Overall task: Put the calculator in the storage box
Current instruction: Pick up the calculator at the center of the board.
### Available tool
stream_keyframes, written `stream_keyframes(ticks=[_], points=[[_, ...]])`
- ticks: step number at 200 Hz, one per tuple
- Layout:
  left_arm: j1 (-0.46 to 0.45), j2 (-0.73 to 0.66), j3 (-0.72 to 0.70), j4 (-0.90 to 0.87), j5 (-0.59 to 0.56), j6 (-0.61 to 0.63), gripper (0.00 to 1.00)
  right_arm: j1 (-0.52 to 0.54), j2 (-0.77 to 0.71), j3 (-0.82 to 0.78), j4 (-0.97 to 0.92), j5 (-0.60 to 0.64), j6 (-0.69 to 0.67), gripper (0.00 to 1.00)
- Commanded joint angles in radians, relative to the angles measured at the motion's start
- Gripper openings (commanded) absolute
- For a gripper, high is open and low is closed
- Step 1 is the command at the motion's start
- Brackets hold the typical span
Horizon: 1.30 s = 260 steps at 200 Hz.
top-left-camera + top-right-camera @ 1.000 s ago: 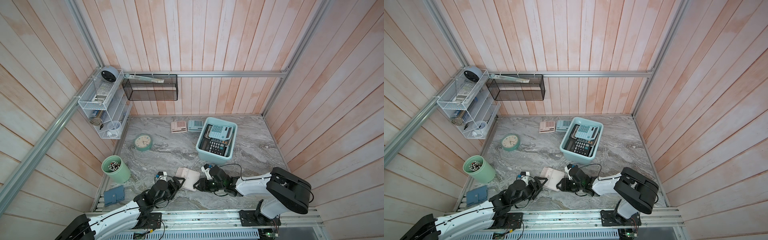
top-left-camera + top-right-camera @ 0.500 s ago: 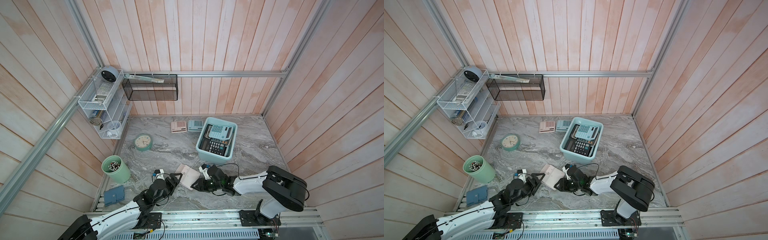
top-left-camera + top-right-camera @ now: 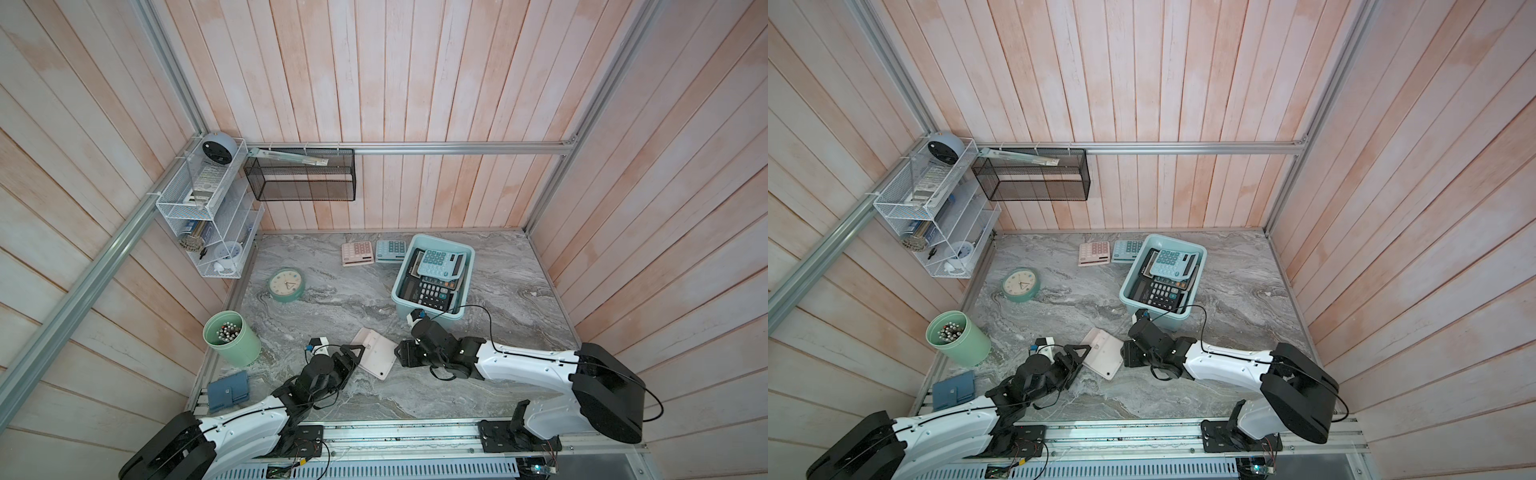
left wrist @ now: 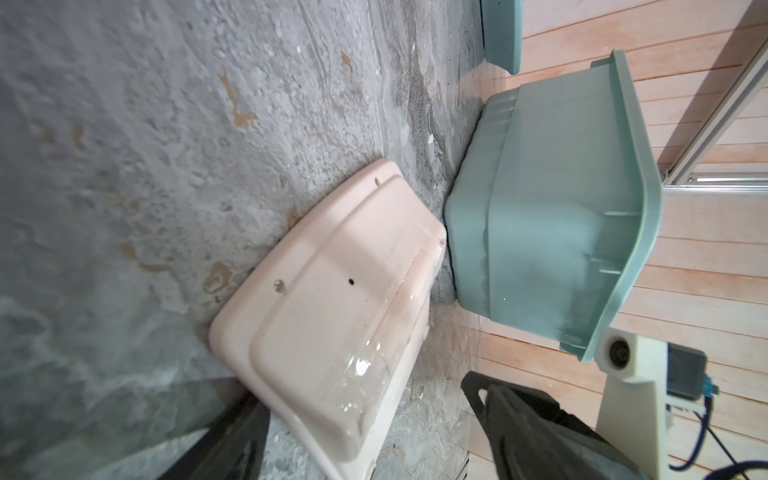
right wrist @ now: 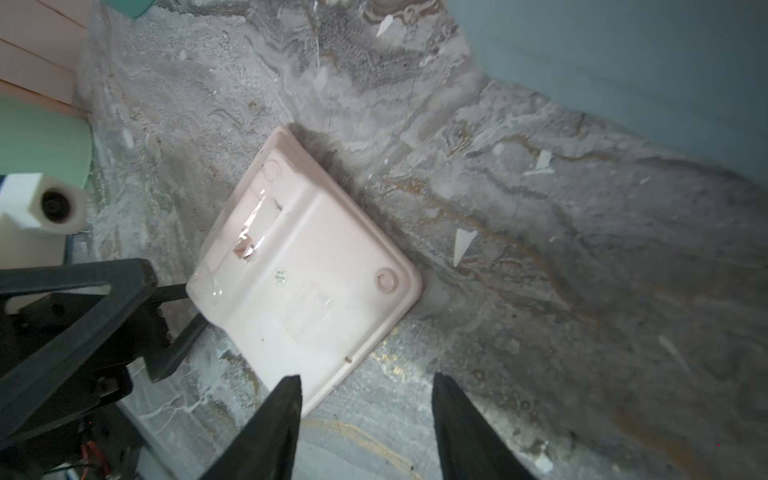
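The face-down pink calculator (image 3: 374,352) (image 3: 1102,352) lies on the grey marble tabletop (image 3: 332,307), outside the storage box (image 3: 442,242) (image 3: 1175,240) and a little nearer the robot than the box's near wall, without touching it in the top views. Its plain back faces up, with a crinkled strip of clear tape across it in the right wrist view (image 5: 303,282); whether it lies quite flat cannot be told. The left gripper (image 3: 353,358) (image 4: 363,390) has its jaws spread wide around one end of the calculator. One finger (image 4: 245,424) is right at the edge and there is a clear gap on the other side, so nothing is clamped. The right gripper (image 3: 401,353) (image 5: 365,378) sits at the opposite end with its jaws apart. Bare marble shows between them, and one fingertip (image 5: 291,399) just overlaps the calculator's corner. The teal box, whose wall shows in the left wrist view (image 4: 540,208), already holds several calculators, with a light blue calculator (image 3: 438,264) on top of black calculators (image 3: 432,289). To the left of the box's far end, near the back wall, a second pink calculator (image 3: 356,253) and a blue calculator (image 3: 390,251) lie side by side. Well to the left are a round teal clock (image 3: 286,284), a green pen cup (image 3: 230,338) and a blue wallet (image 3: 227,390). A black mesh basket (image 3: 299,178) and a white wire shelf (image 3: 195,195) hang on the walls.
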Motion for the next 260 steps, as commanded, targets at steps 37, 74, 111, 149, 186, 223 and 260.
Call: stream_keyframes(ticks=[37,74,111,149,186,223,260], points=[[0.005,0.004,-0.003,0.001,0.017,0.012,0.85,-0.020,0.193,0.179,-0.140,0.064,-0.233,0.57],[0.006,0.020,-0.002,0.022,0.015,0.011,0.85,-0.022,0.276,0.213,-0.107,-0.051,-0.255,0.56],[0.015,0.054,-0.005,0.094,0.030,0.012,0.85,-0.021,0.291,0.161,-0.023,-0.178,-0.213,0.54],[0.019,0.093,-0.003,0.205,0.057,0.008,0.79,-0.022,0.295,0.124,0.046,-0.245,-0.185,0.53],[0.022,0.098,0.002,0.217,0.065,0.011,0.56,-0.022,0.294,0.115,0.060,-0.258,-0.179,0.52],[0.022,0.076,0.010,0.184,0.063,0.019,0.35,-0.023,0.278,0.113,0.061,-0.271,-0.175,0.52],[0.022,0.025,0.040,0.085,0.056,0.050,0.24,-0.025,0.227,0.112,0.037,-0.272,-0.167,0.52]])
